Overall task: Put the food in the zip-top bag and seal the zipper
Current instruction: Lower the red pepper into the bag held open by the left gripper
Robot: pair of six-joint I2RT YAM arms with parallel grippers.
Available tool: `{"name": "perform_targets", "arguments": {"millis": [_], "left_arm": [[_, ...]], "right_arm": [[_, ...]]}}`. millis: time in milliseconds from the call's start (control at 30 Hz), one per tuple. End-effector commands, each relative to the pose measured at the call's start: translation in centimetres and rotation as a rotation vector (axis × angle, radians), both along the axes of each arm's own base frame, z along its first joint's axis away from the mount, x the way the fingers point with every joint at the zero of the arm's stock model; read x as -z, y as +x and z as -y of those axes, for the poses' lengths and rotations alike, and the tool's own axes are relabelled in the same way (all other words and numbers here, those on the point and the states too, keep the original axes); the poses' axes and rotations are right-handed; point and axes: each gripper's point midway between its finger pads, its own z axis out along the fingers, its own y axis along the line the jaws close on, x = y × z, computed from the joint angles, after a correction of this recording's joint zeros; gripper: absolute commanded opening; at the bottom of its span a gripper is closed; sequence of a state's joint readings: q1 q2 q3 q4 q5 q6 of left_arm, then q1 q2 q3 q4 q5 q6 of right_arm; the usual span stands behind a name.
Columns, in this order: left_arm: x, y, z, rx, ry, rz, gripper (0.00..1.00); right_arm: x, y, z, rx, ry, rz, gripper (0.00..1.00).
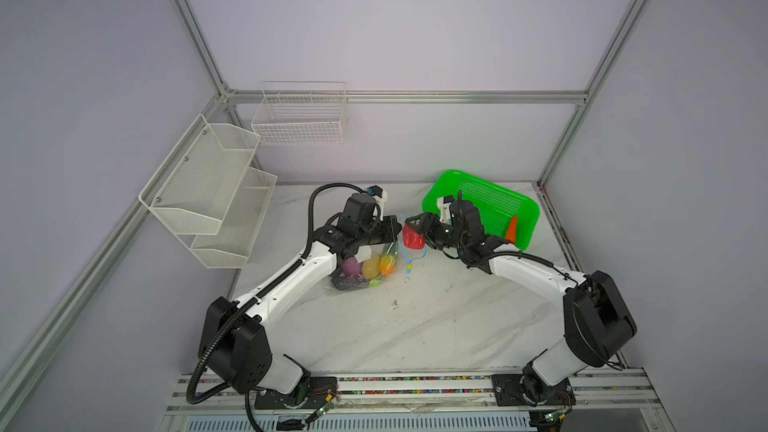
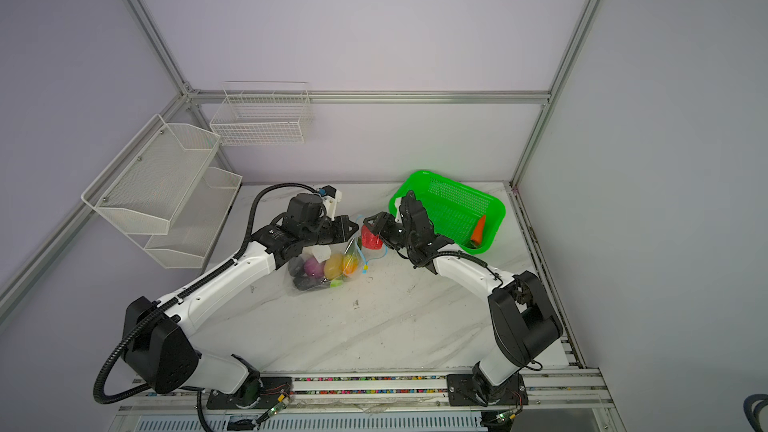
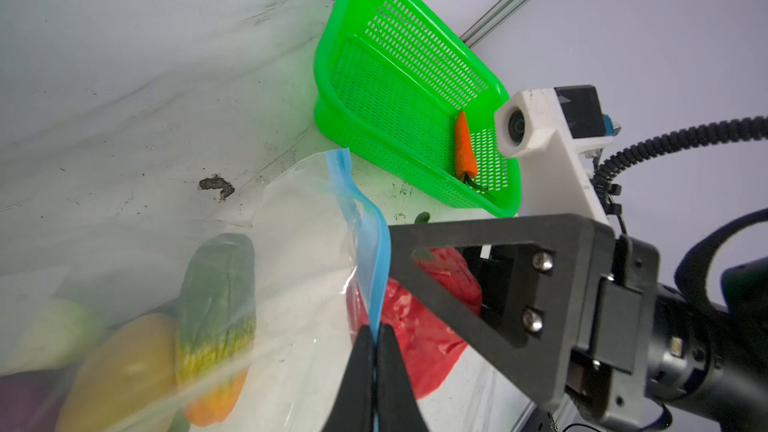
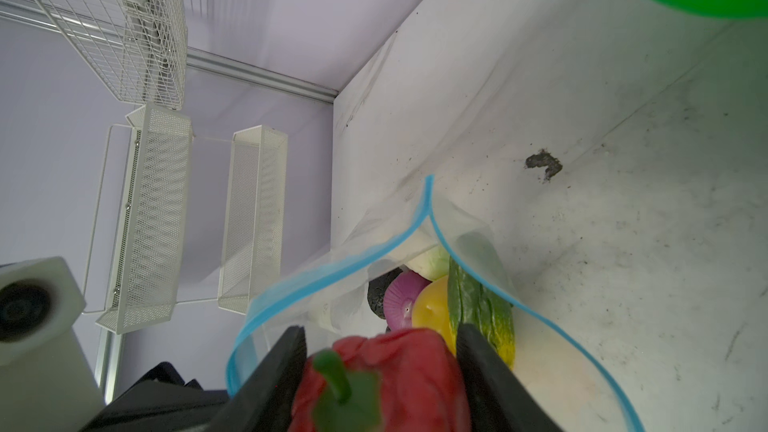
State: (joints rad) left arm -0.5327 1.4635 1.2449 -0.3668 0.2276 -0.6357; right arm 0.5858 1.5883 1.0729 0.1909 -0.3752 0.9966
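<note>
With the zipper (image 3: 376,251) pinched by the left gripper (image 3: 376,332), the pepper (image 4: 386,376) clamped by the right gripper (image 4: 380,347) could be snagged at the bag (image 3: 299,209) mouth.

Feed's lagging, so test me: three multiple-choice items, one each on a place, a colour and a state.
1. Where does the carrot lie? A: green basket. B: wire shelf. C: bare table.
2. What colour is the food in the right pincer? A: yellow. B: red. C: purple.
3. The left pincer is: A: open. B: shut on the zipper. C: holding the carrot.
Key: A, it lies inside the basket; B, a red pepper is clamped there; B, its jaws pinch the zipper.
</note>
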Motion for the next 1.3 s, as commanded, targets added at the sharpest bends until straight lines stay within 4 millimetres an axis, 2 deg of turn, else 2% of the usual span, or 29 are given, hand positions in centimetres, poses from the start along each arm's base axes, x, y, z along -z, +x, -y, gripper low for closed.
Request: {"name": "perform_targets", "arguments": {"millis": [0, 333, 1267], "left_arm": [[-1.3, -0.4, 0.0, 0.002, -0.027, 0.034, 0.00], [-1.7, -0.5, 0.0, 0.003, -0.035, 0.040, 0.00], [-1.6, -0.6, 0.1, 0.006, -0.038, 0.033, 0.00]], "right_arm": [[-0.1, 0.0, -0.9, 0.000, 0.026, -0.008, 0.58], [1.7, 0.4, -2.5, -0.035, 0.012, -0.029, 0.58], [3.8, 1.4, -5.4, -0.086, 0.028, -0.044, 0.58]]}}
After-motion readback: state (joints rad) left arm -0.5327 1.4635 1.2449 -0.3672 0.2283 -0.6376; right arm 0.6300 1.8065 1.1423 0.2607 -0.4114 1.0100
